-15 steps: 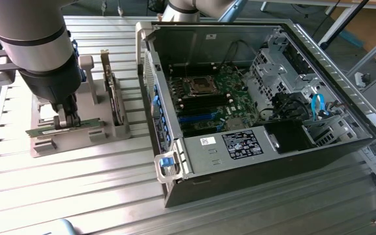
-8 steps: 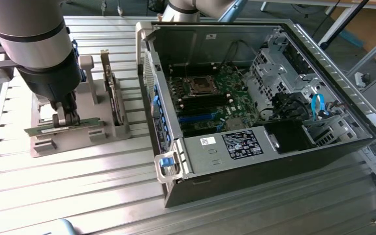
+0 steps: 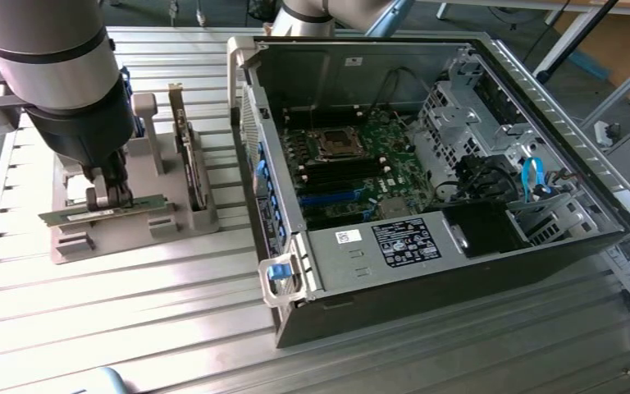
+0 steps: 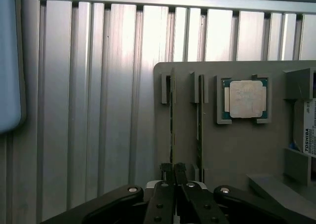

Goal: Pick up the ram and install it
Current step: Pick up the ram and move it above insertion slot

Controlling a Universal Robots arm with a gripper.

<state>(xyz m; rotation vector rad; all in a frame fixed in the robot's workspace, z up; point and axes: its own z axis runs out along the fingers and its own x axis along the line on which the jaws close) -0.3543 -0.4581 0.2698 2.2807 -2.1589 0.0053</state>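
You have a ribbed aluminium table [image 3: 129,320], with the open computer case [image 3: 425,271] at three o'clock in the exterior view and the grey holder [image 3: 189,220] at nine o'clock. Your wrist view adds a processor chip [image 4: 245,98] seated in that holder. Your gripper [image 3: 109,199] is clamped on the ram [image 3: 69,216], which runs crosswise between its fingers at the holder

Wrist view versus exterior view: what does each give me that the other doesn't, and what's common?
Wrist view adds the square processor chip seated in the gray holder tray. Exterior view adds the open computer case and its motherboard. Both share the gripper shut on the ram at the tray.
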